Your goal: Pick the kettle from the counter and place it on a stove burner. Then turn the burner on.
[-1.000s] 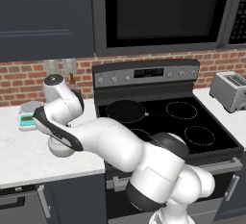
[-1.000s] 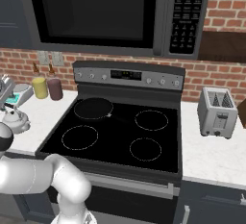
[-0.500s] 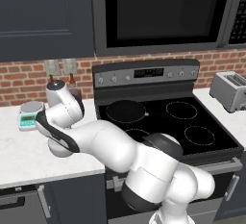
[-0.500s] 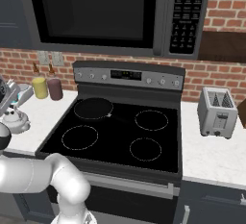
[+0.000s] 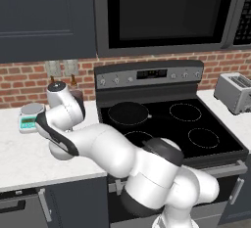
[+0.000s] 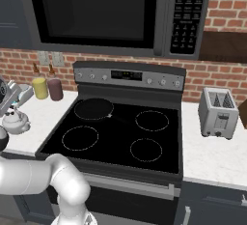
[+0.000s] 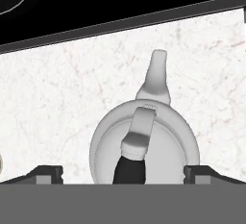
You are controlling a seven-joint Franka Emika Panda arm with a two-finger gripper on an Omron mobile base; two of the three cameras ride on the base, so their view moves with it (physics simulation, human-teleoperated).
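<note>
Reaching out to nine o'clock in the left base view, the white arm [image 5: 98,144] bends over the counter [image 5: 24,158] left of the cooktop [image 5: 196,124], its wrist above the slab and hiding what lies under it; a small scale [image 5: 30,116] sits at the counter's back edge and a black pan [image 5: 128,113] on the rear-left ring.

From the right base view the kettle [image 6: 14,121] stands on the counter at nine o'clock of the cooktop, apart from its edge, with the hand just above it. The stove burner [image 6: 145,149], the front-right ring, is bare, well apart from the kettle. A toaster [image 6: 218,113] stands at three o'clock of the cooktop.

The hand view looks straight down on the kettle: spout toward twelve o'clock, arched handle running from six to twelve across the lid. The fingers [image 7: 48,174] stand fully spread at either side of the body, holding nothing.

Judged from this, the step in hand is the descent to grasp. It would go best with the handle kept centred between the fingers, lowering until they bracket it, then closing across its width.
</note>
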